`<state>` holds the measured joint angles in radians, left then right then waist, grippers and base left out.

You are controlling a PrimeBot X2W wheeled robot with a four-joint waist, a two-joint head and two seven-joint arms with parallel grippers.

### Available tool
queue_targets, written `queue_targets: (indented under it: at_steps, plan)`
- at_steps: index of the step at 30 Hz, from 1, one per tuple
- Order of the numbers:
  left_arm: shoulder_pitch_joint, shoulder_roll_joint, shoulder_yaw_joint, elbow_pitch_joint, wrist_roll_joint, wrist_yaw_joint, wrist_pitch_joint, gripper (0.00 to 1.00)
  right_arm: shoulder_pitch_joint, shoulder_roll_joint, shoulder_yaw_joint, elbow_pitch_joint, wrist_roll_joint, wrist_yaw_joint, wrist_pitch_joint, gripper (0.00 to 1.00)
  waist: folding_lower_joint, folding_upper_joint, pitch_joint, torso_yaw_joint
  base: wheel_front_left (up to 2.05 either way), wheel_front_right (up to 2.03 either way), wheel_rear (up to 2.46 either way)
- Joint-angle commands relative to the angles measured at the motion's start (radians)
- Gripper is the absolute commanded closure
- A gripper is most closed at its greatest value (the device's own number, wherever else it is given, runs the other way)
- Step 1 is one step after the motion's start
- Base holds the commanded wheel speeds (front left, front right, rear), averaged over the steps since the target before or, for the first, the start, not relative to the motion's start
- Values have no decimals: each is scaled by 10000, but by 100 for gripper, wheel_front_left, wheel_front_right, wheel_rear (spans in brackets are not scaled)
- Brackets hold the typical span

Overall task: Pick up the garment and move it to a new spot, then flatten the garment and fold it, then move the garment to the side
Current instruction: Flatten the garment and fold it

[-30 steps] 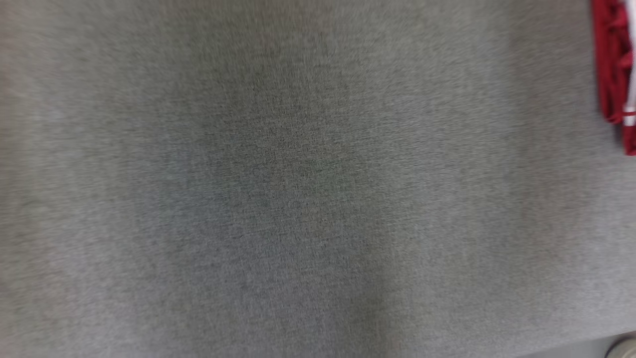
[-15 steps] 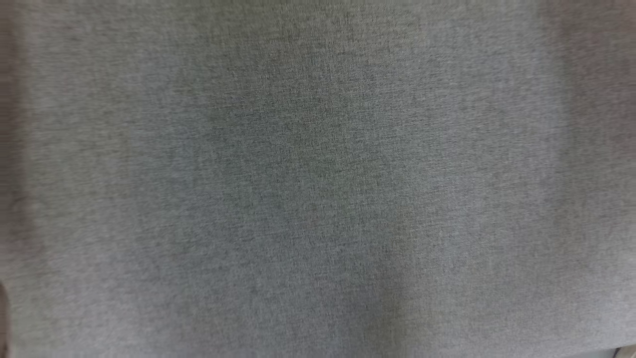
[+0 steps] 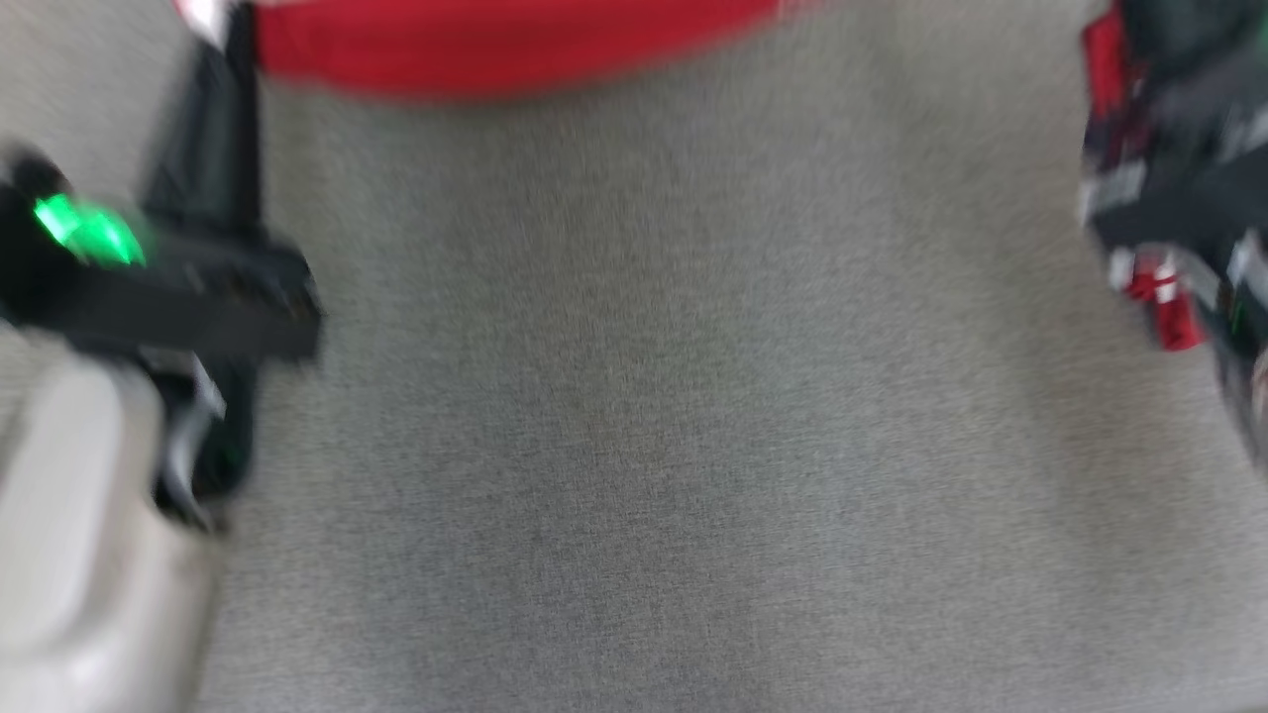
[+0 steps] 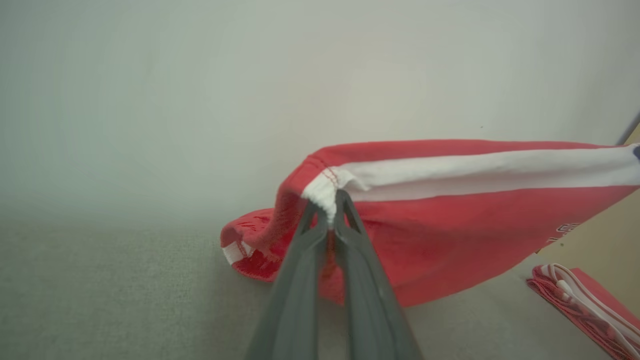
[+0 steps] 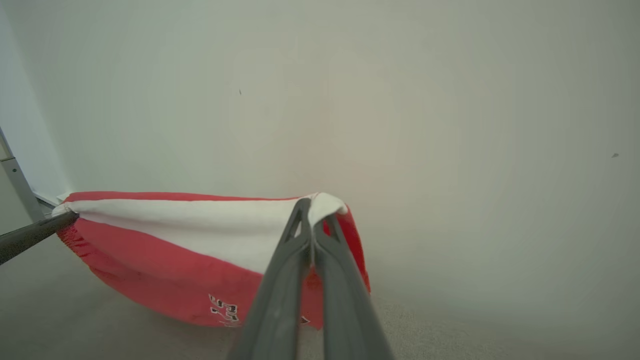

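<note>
A grey, cloth-covered desk [image 3: 644,446] is seen across most of the head view, and a plain pale wall [image 4: 250,100] is seen behind it in both wrist views. The garment [image 4: 450,235], red with a broad white stripe [image 4: 480,170] and small lettering [image 5: 222,310] near its lower edge, is held up above the desk and stretched between the two arms. Its middle sags low toward the desk surface. In the head view it is placed at 12 o'clock as a red band along the top edge. A folded red and white cloth [image 4: 585,305] is laid on the desk at 4 o'clock in the left wrist view, apart from the held garment.

The left end effector [image 4: 327,207] is pressed together on one white-striped corner of the garment, and the right end effector [image 5: 312,210] is pinched on the opposite corner. In the head view they are placed at 9 o'clock and 3 o'clock, heavily blurred; the red patch at 3 o'clock may be garment fabric, though this cannot be settled.
</note>
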<state>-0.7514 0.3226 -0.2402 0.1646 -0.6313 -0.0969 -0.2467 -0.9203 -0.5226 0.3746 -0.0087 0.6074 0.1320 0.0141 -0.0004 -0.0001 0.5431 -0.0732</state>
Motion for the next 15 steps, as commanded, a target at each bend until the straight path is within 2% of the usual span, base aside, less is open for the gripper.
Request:
queue_targets:
  at_steps: [1,4,5,11,15]
  plan:
    - [736,-28,-82,-155,-152,58,42,100,980,-121,-239,-345,-109,-28,588,100,4,1,-1817,117,0,0,0]
    - [1941,-104,-217,-412,-247,210,79,100,2850,143,-998,-1004,-217,-28,1679,100,4,1,-2402,56,0,0,0]
    - [1941,-104,-217,-412,-247,210,79,100,2850,143,-998,-1004,-217,-28,1679,100,4,1,-2402,56,0,0,0]
    - [4029,-94,-342,-648,-384,656,135,100,6188,859,-2246,-2111,-651,-28,3353,100,4,1,-3218,-18,0,0,0]
    - [5188,-88,-466,-736,-346,1005,177,100,7717,1173,-2545,-2422,-993,-30,4453,100,4,1,-3578,-4,0,0,0]
